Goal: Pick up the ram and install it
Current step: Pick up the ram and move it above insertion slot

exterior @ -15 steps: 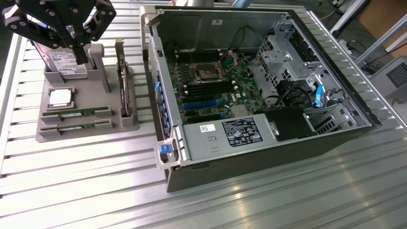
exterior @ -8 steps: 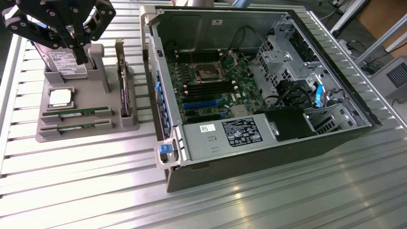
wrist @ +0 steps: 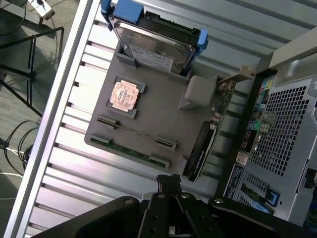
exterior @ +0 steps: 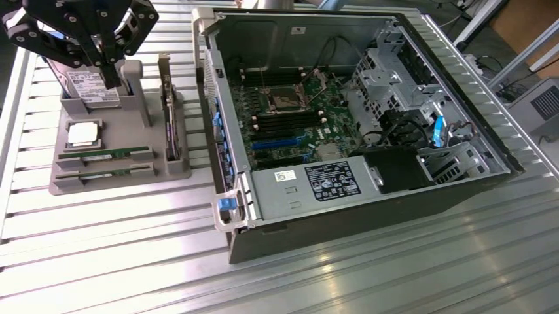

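With fingers [exterior: 112, 76] pressed together and empty, a descent could jab the ram [exterior: 105, 156] instead of straddling it.

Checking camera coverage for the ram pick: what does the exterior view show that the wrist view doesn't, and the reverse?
Exterior view's own: the open case's motherboard and power supply. Wrist view's own: the case's perforated back panel and cables on the floor. Shared: the grey tray holding two ram sticks, the processor and the hard drive, with the shut gripper over it.
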### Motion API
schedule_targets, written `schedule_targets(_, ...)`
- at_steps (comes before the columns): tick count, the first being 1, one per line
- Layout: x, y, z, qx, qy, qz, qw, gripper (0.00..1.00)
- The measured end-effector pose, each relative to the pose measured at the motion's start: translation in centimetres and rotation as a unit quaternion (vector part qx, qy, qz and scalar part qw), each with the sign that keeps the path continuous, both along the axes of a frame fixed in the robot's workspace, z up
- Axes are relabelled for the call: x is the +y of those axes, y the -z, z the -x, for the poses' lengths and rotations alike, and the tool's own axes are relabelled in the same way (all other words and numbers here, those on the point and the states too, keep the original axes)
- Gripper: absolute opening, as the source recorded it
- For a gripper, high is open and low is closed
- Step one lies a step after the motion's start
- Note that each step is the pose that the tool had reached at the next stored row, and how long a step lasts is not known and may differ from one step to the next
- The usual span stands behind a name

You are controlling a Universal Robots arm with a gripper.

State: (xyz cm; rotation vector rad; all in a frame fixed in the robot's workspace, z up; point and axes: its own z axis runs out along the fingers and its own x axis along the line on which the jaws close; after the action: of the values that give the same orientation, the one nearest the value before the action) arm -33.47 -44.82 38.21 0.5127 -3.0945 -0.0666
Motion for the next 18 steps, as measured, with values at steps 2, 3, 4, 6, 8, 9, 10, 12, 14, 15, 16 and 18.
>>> schedule_targets(2,0.00,0.00,0.00,0.0000,-0.005,0.0000,1.0000,0.11)
schedule_targets(3,0.00,0.00,0.00,0.0000,-0.007,0.0000,1.0000,0.11)
schedule_targets(4,0.00,0.00,0.00,0.0000,-0.009,0.0000,1.0000,0.11)
schedule_targets(6,0.00,0.00,0.00,0.0000,-0.014,0.0000,0.9999,0.11)
schedule_targets(8,0.00,0.00,0.00,0.0000,-0.017,0.0000,0.9999,0.11)
schedule_targets(9,0.00,0.00,0.00,0.0000,-0.019,0.0000,0.9998,0.11)
schedule_targets(10,0.00,0.00,0.00,0.0000,-0.021,0.0000,0.9998,0.11)
schedule_targets(12,0.00,0.00,0.00,0.0000,-0.025,0.0000,0.9997,0.11)
schedule_targets(14,0.00,0.00,0.00,0.0000,-0.030,0.0000,0.9995,0.11)
schedule_targets(15,0.00,0.00,0.00,0.0000,-0.032,0.0000,0.9995,0.11)
schedule_targets(16,0.00,0.00,0.00,0.0000,-0.034,0.0000,0.9994,0.11)
schedule_targets(18,0.00,0.00,0.00,0.0000,-0.038,0.0000,0.9993,0.11)
